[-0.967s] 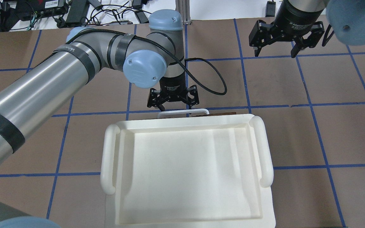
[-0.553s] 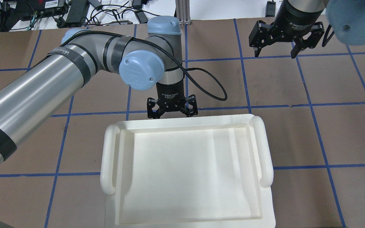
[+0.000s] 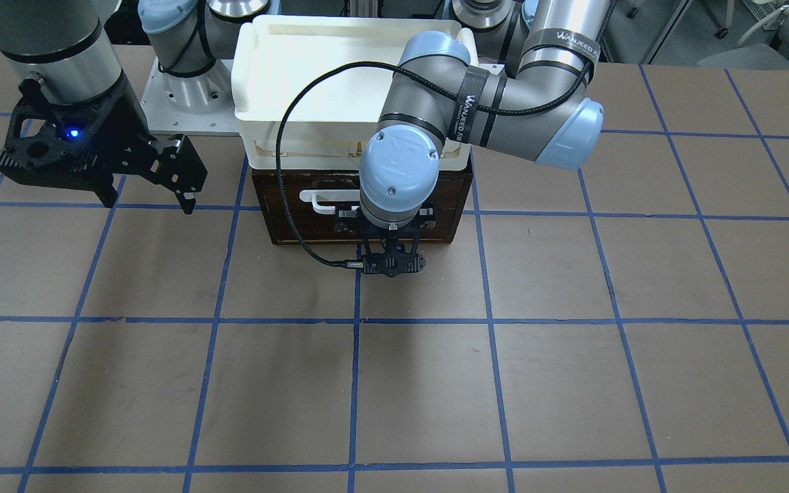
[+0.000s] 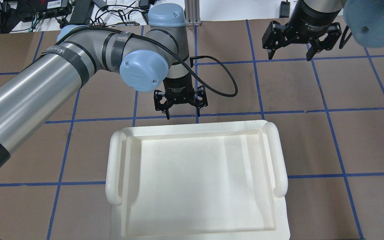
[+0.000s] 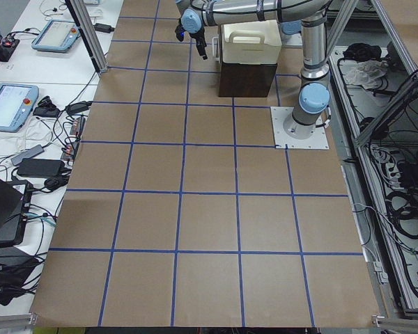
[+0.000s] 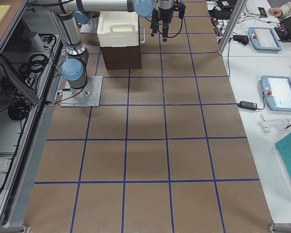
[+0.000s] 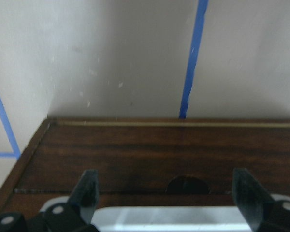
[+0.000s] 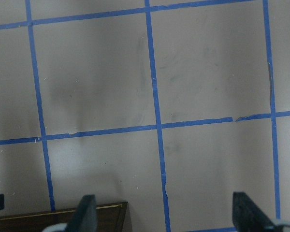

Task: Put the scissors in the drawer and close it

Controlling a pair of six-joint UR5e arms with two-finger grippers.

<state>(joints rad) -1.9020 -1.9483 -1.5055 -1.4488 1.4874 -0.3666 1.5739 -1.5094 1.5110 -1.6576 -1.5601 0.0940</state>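
— Left claw, fingers spread and empty, hovers just off the drawer front, above its white handle. Why there?
— Probably because the front sits flush with the cabinet. Closing looks finished, so nothing needs gripping.
— And the other one?
— Right claw hangs agape, holding nothing, well apart over bare desk, seemingly parked clear of the work.
— Where are the scissors?
— Visible in no view; presumably inside the shut drawer, unseen.
— The count?
— Two claws, one handle in sight, one white tray atop the cabinet, zero scissors showing.
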